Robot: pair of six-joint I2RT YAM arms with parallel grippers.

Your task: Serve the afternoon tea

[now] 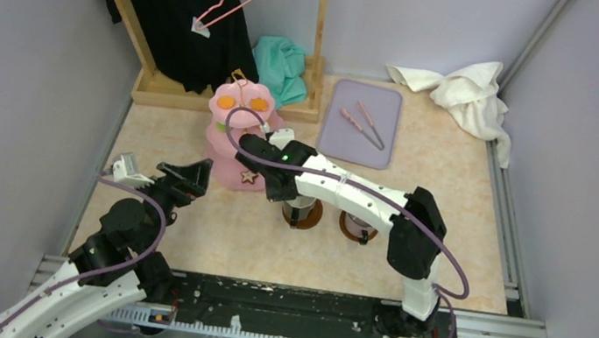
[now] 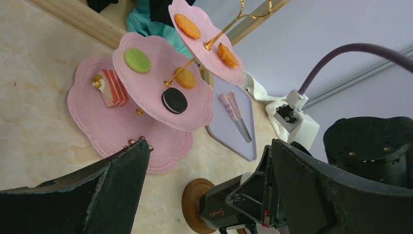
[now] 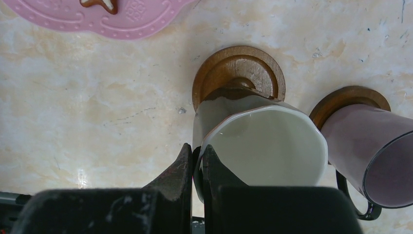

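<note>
The cream mug [image 3: 263, 141] is pinched at its rim by the right gripper [image 3: 196, 155], the left gripper [image 2: 208, 146] is spread wide, over a beige table [image 3: 97, 97] between grey walls [image 1: 6, 92].

Pink scalloped stand [image 2: 97, 131], dot-embossed rims, gold stem. Sweets: orange round [image 2: 187, 26], green round [image 2: 137, 60], black biscuit [image 2: 174, 100] with white filling, red-and-white layered cake slice [image 2: 112, 87]. Cream mug [image 3: 263, 141], mauve mug [image 3: 355, 131]; brown wood-grain saucers [image 3: 238, 66]. Lilac tray [image 1: 339, 144]. Beige marbled tabletop [image 3: 97, 97].

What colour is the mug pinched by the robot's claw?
The mug is cream, glossy white inside; the right wrist view shows it best.
</note>
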